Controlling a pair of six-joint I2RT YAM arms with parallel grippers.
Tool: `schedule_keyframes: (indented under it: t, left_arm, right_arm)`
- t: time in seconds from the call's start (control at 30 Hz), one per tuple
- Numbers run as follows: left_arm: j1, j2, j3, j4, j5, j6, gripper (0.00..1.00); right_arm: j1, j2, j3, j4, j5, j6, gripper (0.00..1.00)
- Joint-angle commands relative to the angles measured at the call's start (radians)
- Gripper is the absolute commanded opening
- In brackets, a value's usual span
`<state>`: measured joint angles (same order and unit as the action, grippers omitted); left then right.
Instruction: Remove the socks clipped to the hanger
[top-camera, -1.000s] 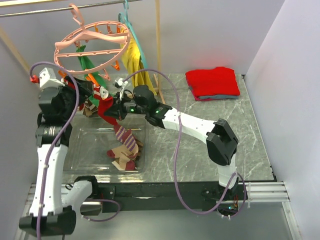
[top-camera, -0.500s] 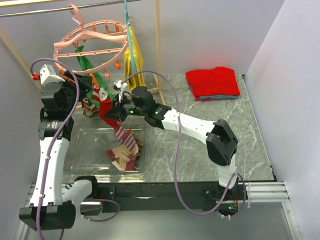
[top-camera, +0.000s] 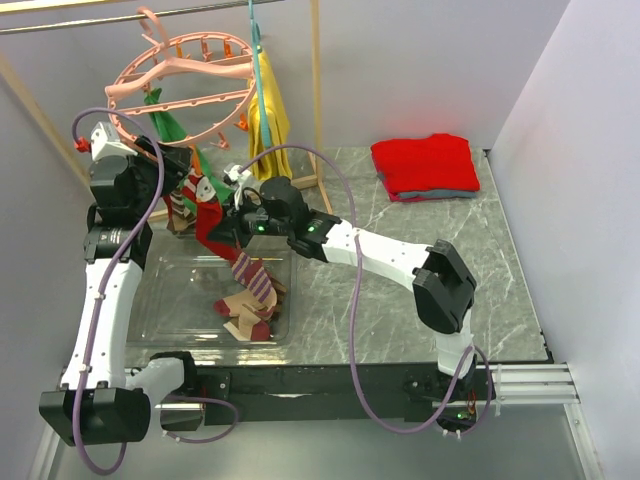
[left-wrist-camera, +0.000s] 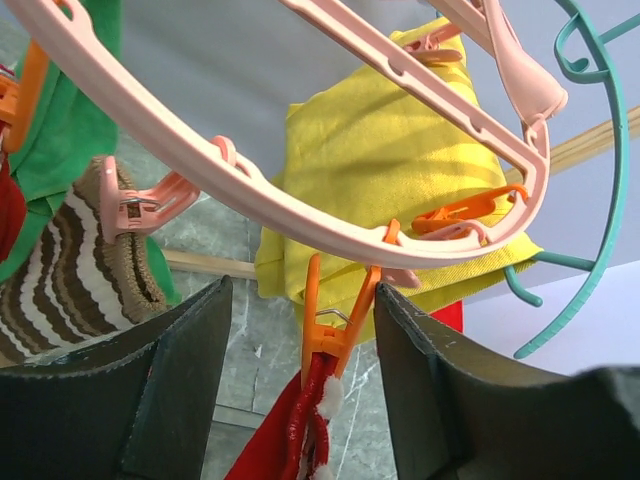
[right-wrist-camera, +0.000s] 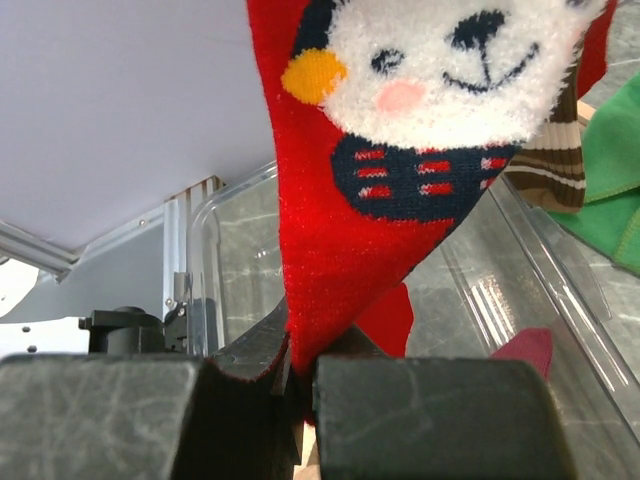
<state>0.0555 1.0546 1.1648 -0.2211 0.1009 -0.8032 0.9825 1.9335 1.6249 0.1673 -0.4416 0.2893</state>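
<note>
Grey marble tabletop (top-camera: 400, 300) between lilac walls (top-camera: 420, 60); right gripper (right-wrist-camera: 290, 385) pinches a red sock (right-wrist-camera: 340, 260), left gripper (left-wrist-camera: 298, 330) spread.

Count: two hangers, three socks on clips, two robot arms.
One pink ring hanger (left-wrist-camera: 300, 215), one teal hanger (left-wrist-camera: 621, 150); two red socks (right-wrist-camera: 340, 260) and one brown-striped sock (left-wrist-camera: 70, 270) clipped up; one green cloth (left-wrist-camera: 60, 130); one yellow garment (left-wrist-camera: 400, 150); one clear bin (top-camera: 150, 275) with a sock heap (top-camera: 240, 320), at least two, exact number unclear; one folded red pile (top-camera: 425, 165); left arm (top-camera: 100, 310), right arm (top-camera: 380, 250).
</note>
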Motion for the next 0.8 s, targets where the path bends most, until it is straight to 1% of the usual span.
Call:
schedule_keyframes:
  t: [0.0, 0.17, 0.3, 0.4, 0.43, 0.5, 0.63, 0.77]
  left_arm:
    - [-0.002, 0.005, 0.006, 0.060, 0.040, -0.013, 0.62]
    - [0.000, -0.030, -0.023, 0.077, 0.074, -0.019, 0.63]
    - [-0.002, -0.096, -0.077, 0.112, 0.073, -0.019, 0.65]
    - [0.000, -0.117, -0.112, 0.144, 0.074, -0.014, 0.70]
    - [0.000, -0.113, -0.109, 0.140, 0.079, -0.011, 0.72]
    - [-0.002, -0.087, -0.093, 0.124, 0.085, -0.005, 0.73]
    - [0.000, -0.032, -0.041, 0.100, 0.100, 0.013, 0.73]
    - [-0.002, 0.007, -0.031, 0.103, 0.085, 0.025, 0.73]
  right_arm:
    - [0.012, -0.082, -0.016, 0.017, 0.012, -0.019, 0.00]
    - [0.008, -0.083, -0.017, 0.012, 0.009, -0.027, 0.00]
    - [0.008, -0.084, -0.022, 0.014, 0.012, -0.030, 0.00]
    - [0.010, -0.085, -0.019, 0.012, 0.009, -0.030, 0.00]
    - [0.010, -0.085, -0.019, 0.014, 0.007, -0.029, 0.00]
    - [0.010, -0.087, -0.019, 0.015, 0.001, -0.022, 0.00]
    - [0.010, -0.090, -0.020, 0.014, -0.002, -0.019, 0.00]
    - [0.012, -0.105, -0.036, 0.017, 0.001, -0.013, 0.00]
